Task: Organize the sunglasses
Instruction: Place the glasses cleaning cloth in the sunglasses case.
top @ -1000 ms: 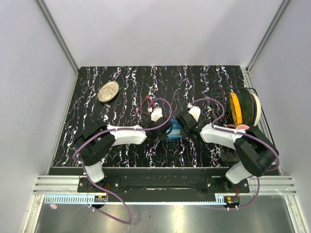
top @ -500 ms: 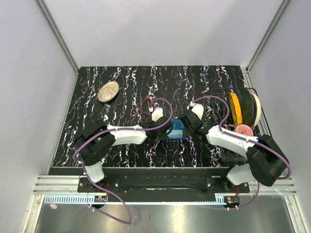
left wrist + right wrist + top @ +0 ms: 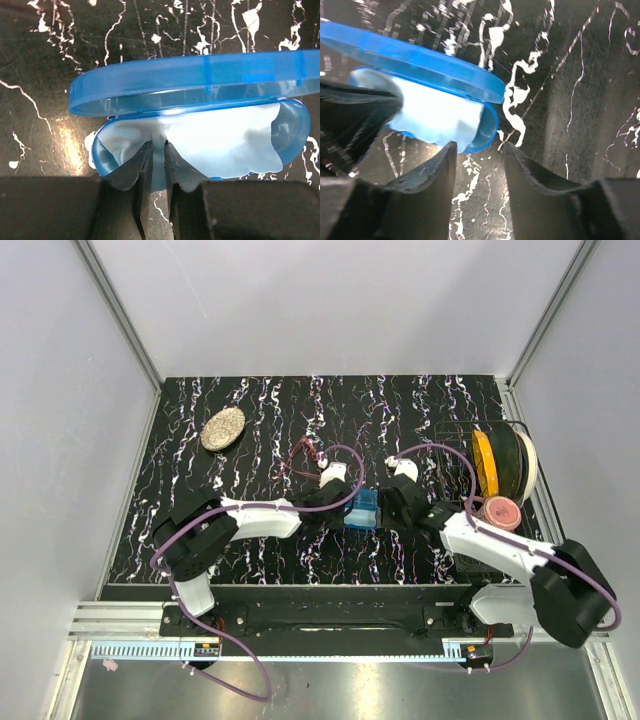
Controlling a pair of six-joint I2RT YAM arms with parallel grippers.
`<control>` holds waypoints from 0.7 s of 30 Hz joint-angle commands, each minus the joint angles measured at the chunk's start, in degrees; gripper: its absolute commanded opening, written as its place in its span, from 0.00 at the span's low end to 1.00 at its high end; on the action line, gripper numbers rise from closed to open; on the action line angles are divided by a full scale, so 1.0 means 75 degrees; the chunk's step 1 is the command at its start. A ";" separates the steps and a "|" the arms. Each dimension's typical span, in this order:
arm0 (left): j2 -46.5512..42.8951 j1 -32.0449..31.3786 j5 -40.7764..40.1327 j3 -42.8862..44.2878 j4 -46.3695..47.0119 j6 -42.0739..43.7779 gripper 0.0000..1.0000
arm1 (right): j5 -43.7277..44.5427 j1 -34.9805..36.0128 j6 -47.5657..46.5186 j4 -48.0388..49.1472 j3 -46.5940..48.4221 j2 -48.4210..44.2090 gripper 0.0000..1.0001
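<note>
1. Pale walls [image 3: 330, 300] box in a black, white-veined tabletop [image 3: 260, 400]. Near its middle, both arms meet at the blue case [image 3: 363, 510].
2. Over the last second the right arm has swung its elbow out toward the right edge. Its tool has slid round to the case's right end, so more of the case shows from above than before. The left arm has edged slightly rightward.
3. The right tool [image 3: 478, 146] is spread wide. Its fingers stand either side of the case's rounded end, and I cannot tell whether they touch it.
4. The left tool [image 3: 158, 146] has its jaws all but together, with only a thin slit between them. It sits at the case's near rim, where the pale cloth [image 3: 220, 140] puckers, and it appears to pinch a fold of that cloth. The lid [image 3: 190, 75] hangs ajar above the cloth-filled shell.
5. The sunglasses [image 3: 304, 453] lie on the tabletop just behind the left forearm, apart from the case. They are where they were a second ago.
6. The recent moves look like work on the case and cloth only. Judging by this, the main step is not yet done, since the sunglasses remain outside the case.
</note>
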 commanded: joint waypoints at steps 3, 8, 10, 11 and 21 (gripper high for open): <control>0.0059 0.0033 0.1004 -0.0236 0.0658 0.1428 0.19 | -0.0810 -0.0016 -0.1314 -0.0166 0.0376 -0.1498 0.64; 0.0105 0.0022 0.1333 -0.0306 0.0846 0.1617 0.20 | -0.0670 -0.0016 -0.1726 0.0125 0.0459 -0.2120 0.85; 0.0059 0.0033 0.1415 -0.0353 0.0998 0.1699 0.20 | -0.0576 -0.0016 -0.1867 0.0301 0.0458 -0.2051 0.90; 0.0047 0.0033 0.1497 -0.0411 0.1022 0.1722 0.20 | -0.0518 -0.0016 -0.1914 0.0383 0.0470 -0.1865 0.92; -0.0468 0.0057 0.2048 -0.1020 0.1186 0.2355 0.20 | -0.1407 -0.0063 -0.2418 0.0840 0.0506 -0.0902 0.91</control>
